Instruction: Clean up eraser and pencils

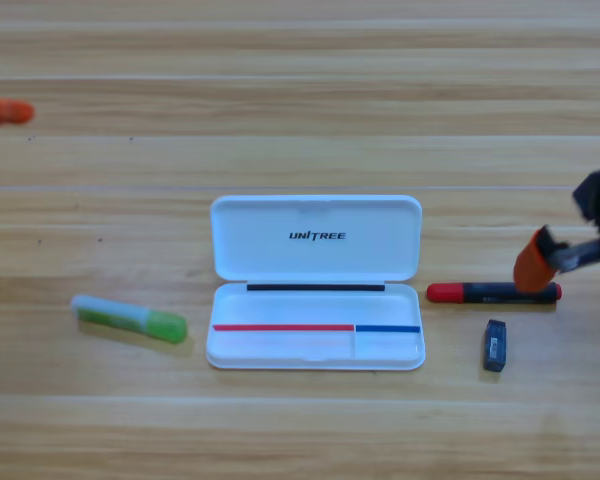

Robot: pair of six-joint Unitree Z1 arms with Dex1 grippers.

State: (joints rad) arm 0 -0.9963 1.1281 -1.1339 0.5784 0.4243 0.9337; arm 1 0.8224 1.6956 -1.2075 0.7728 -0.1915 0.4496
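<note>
The red-ended, black-barrelled pencil point(493, 292) lies flat just right of the open white case point(316, 265). My right gripper point(532, 270) comes in from the right edge and hangs over the barrel's right part, with one orange jaw showing. The dark eraser point(494, 345) lies below that pencil, apart from it. Well to the left of the case, the pale green pencil point(130, 318) rests slightly tilted on the table. The left gripper point(4, 113) waits at the left edge, where only an orange tip shows.
The case lies open with its lid folded back towards the top and its tray point(380, 345) facing up. Bare wooden table point(300, 100) stretches around everything.
</note>
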